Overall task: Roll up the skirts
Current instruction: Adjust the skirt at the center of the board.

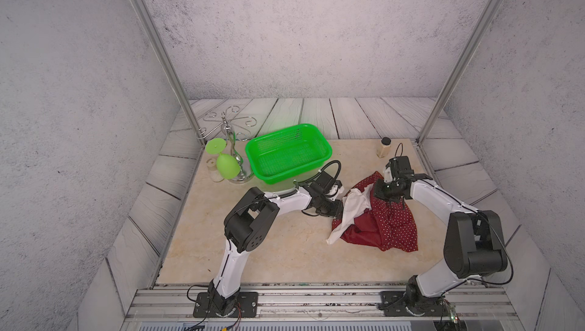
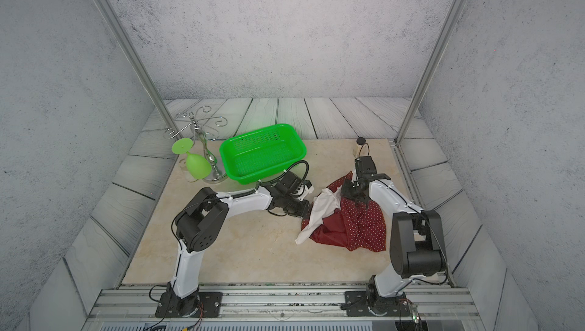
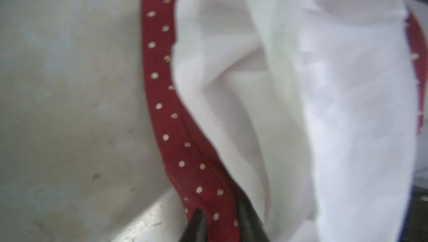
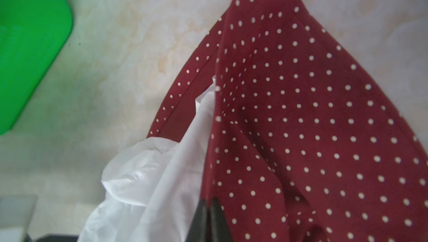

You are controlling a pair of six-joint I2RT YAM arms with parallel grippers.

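Observation:
The skirt (image 1: 391, 226) (image 2: 359, 228) lies crumpled at the right of the marble table top: dark red with small white dots, its white lining (image 1: 354, 206) spilling out on the left. My left gripper (image 1: 341, 209) (image 3: 220, 215) is at the skirt's left edge, closing around a red dotted band (image 3: 162, 90) beside the lining. At the far part of the skirt, my right gripper (image 1: 388, 200) (image 4: 209, 203) points down. It is shut on the red dotted cloth (image 4: 301, 113) where it meets the lining. The cloth rises a little to both grips.
A green mesh basket (image 1: 278, 179) (image 2: 253, 179) stands behind the left arm. Left of it a green wine glass (image 1: 226, 164) hangs upside down on a wire rack (image 1: 234, 142), with a small jar (image 1: 216, 172) beside it. A black-capped bottle (image 1: 384, 147) stands behind the right gripper.

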